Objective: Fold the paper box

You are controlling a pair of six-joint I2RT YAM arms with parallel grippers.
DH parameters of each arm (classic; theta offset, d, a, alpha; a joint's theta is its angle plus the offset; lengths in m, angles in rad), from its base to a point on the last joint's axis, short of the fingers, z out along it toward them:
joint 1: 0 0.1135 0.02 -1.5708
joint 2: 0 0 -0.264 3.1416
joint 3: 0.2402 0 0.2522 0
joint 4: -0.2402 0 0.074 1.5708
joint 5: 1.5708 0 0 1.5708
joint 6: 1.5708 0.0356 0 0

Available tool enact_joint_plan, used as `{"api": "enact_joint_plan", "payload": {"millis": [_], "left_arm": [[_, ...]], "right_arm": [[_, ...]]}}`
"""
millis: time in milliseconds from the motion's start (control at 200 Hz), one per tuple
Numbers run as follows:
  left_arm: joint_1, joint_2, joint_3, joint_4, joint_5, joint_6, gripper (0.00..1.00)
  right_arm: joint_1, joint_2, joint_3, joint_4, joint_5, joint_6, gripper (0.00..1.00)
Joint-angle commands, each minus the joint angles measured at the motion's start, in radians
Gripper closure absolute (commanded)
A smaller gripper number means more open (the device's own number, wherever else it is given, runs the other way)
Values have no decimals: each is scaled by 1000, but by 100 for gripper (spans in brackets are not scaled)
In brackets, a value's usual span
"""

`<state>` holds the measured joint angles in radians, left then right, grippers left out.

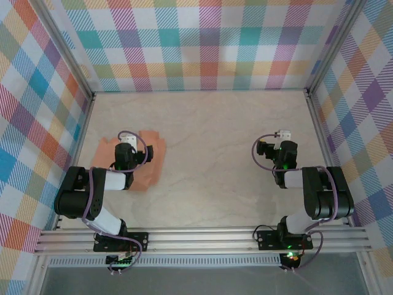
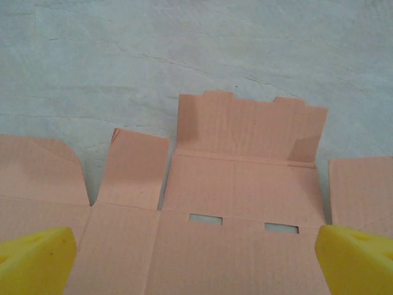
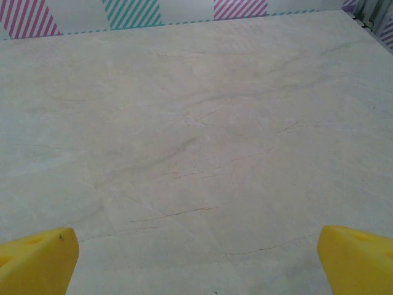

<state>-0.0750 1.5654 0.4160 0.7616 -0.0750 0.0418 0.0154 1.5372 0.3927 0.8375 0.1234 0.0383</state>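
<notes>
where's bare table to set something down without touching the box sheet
Widest bare patch: the middle of the table, between the paper box and the right end effector. The strip along the back wall is bare too. Crowded: the left side, where the open left end effector hangs over the flat paper box.

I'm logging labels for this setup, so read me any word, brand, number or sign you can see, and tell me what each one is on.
There is no readable text.
The paper box is plain salmon-orange card, lying flat and unprinted, with two small cut slots.
The table has only marble veining, and the walls only a coloured plaid pattern.
Small lights glow on the right arm, but no characters can be made out there.
</notes>
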Motion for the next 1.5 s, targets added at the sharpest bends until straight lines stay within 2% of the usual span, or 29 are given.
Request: {"api": "enact_joint_plan", "payload": {"millis": [0,745,820,885,995,1150,1295,1425,1495], "left_arm": [[12,-4,17,20,8,-9,0],[12,-9,16,21,10,-8,0],[-8,-69,71,-141,-2,11,0],[-35,-130,149,-325,-42,25,0],[-78,-209,196,-449,-110,41,0],[-108,-278,290,-699,-178,-34,0],[-179,-299,371,-883,-275,-119,0],[-291,-263,467,-1084,-450,-183,0],[-351,-242,506,-1155,-484,-198,0]], "right_arm": [[5,-5,-6,38,7,10,0],[6,-5,-8,40,7,11,0],[7,-23,-2,19,8,11,0],[8,-84,14,-69,-4,3,0],[16,-194,40,-197,-17,-13,0],[47,-307,89,-366,-48,32,0],[133,-366,160,-489,-67,0,0],[235,-389,211,-548,-90,-42,0],[300,-388,235,-574,-93,-59,0]]}}
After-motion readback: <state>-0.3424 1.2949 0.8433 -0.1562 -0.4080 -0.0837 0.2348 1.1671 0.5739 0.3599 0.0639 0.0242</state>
